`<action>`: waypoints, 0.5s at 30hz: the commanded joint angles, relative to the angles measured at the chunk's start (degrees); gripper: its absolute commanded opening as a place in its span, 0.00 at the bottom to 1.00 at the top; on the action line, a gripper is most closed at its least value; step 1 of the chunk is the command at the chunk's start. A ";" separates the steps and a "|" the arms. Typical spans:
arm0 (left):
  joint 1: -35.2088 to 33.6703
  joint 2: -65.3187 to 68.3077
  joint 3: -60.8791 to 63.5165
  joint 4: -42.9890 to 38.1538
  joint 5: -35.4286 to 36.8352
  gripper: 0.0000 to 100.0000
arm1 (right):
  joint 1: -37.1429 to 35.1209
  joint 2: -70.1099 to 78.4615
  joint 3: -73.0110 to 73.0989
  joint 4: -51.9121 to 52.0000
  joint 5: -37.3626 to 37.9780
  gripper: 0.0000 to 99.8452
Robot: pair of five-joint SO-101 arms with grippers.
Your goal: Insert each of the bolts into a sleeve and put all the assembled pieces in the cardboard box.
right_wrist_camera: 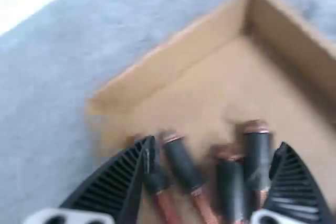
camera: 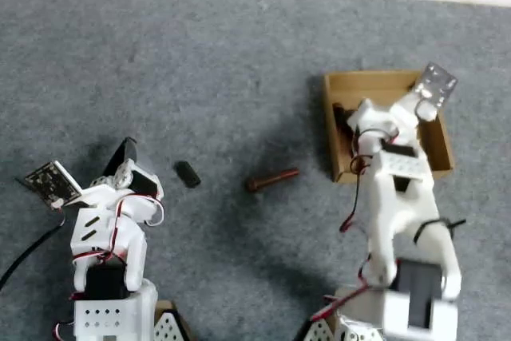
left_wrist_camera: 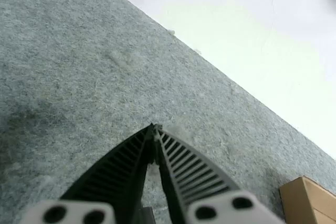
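A: Starting from above. Spotted one copper bolt (camera: 271, 180) lying flat on the grey desk (camera: 200, 61), roughly between left arm (camera: 108, 229) and right arm (camera: 399, 189).

B: Seen. Also a short black sleeve (camera: 187, 173) lying apart from it, over toward the left arm.

A: And the cardboard box (camera: 383, 84)?

B: Far right of the desk, under the right arm. Hard to judge the contents from up there, with that arm covering most of the floor.

A: Switching to the right wrist view, then. Looking straight down into the box: assembled pieces (right_wrist_camera: 181, 163) lying side by side on the floor, black sleeves with copper ends poking out. About four, though blurred.

B: Right pincer (right_wrist_camera: 215, 145)?

A: Spread wide, holding nothing, hanging just above those pieces, inside the box walls.

B: Left pincer (left_wrist_camera: 156, 129)?

A: Closed, tip against tip, gripping nothing. Pointed out over bare grey desk in the left wrist view, toward a pale strip (left_wrist_camera: 252, 30) beyond the desk edge. Caught a corner of the box at that view's edge as well.

B: Placed better from above: low at the near left, close to the loose sleeve but not touching it
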 commanded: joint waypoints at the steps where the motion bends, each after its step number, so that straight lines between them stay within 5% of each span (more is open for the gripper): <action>1: -0.40 -0.92 1.10 -1.32 -0.44 0.01 | -6.37 -12.53 2.86 3.03 -0.09 0.31; 15: -5.32 -0.92 1.10 -1.58 -0.44 0.01 | -34.51 -29.41 19.47 4.53 18.90 0.31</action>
